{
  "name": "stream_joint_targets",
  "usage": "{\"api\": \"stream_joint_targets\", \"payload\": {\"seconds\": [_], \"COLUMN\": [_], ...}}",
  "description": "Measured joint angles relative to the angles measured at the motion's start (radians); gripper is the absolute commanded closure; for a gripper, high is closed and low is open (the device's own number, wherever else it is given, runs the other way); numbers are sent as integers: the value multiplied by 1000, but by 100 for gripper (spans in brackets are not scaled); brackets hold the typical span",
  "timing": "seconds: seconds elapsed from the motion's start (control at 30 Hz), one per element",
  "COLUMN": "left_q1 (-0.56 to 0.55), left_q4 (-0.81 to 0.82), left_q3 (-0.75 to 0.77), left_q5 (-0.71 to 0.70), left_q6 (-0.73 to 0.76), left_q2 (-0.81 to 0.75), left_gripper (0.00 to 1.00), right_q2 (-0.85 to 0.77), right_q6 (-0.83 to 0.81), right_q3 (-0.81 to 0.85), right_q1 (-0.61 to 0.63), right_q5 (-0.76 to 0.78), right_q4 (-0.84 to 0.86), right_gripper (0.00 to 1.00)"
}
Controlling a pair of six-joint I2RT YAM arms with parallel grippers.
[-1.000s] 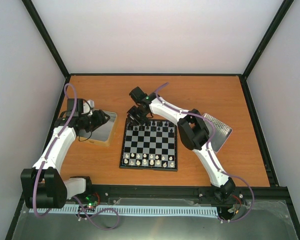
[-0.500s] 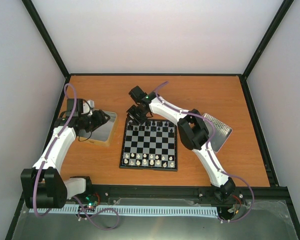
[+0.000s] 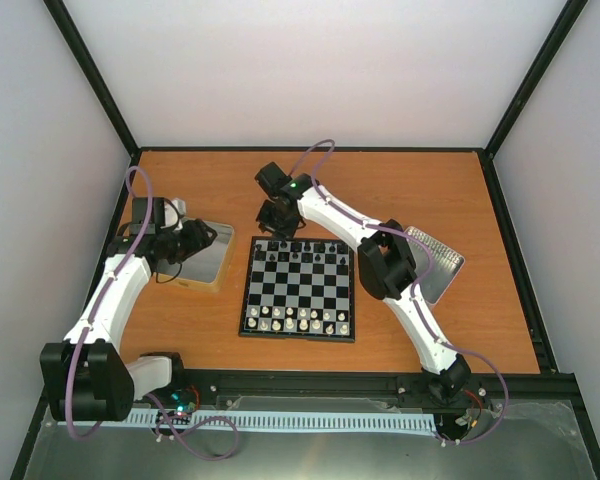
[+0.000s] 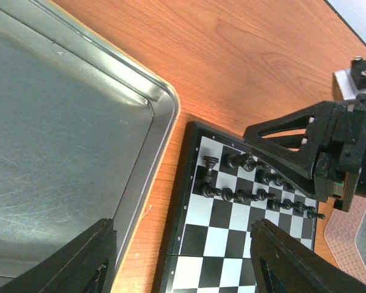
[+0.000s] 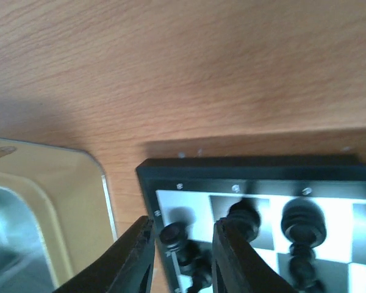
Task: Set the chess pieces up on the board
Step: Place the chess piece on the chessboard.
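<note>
On my feed I see the wood-grain desk (image 3: pixel 410 190) carrying two shallow metal trays, well apart: the left tray (image 3: pixel 212 265), smooth and pale-rimmed, and the right tray (image 3: pixel 442 262), dimpled.

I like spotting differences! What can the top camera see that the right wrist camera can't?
Only the top camera shows the whitish pieces on the near rows, the left arm and the right tray. Only the right wrist camera shows, close up, one black piece standing between the right gripper's open fingers. Both show the board, black pieces on its far rows, and the left tray.
</note>
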Motion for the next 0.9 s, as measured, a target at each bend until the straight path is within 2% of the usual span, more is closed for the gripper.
{"api": "stream_joint_targets", "payload": {"seconds": [0.13, 0.23, 0.33, 0.4, 0.43, 0.9], "left_q1": [1, 1, 1, 1, 2, 2], "left_q4": [-5, -6, -6, -6, -6, -6], "left_q3": [1, 2, 2, 2, 2, 2], "left_q5": [-27, -28, -27, -25, -25, -21], "left_q6": [-23, -34, -38, -39, -40, -41], "left_q2": [0, 0, 1, 2, 3, 5], "left_gripper": [39, 39, 39, 39, 39, 39], "right_q2": [0, 0, 0, 0, 0, 0], "right_q6": [-142, -228, -292, -327, -342, -425], "right_q3": [11, 22, 25, 26, 26, 32], "right_q1": [9, 27, 50, 64, 71, 98], "right_q5": [84, 128, 148, 163, 172, 258], "right_q4": [-34, -46, -50, -50, -50, -71], "right_gripper": [64, 64, 68, 78, 79, 79]}}
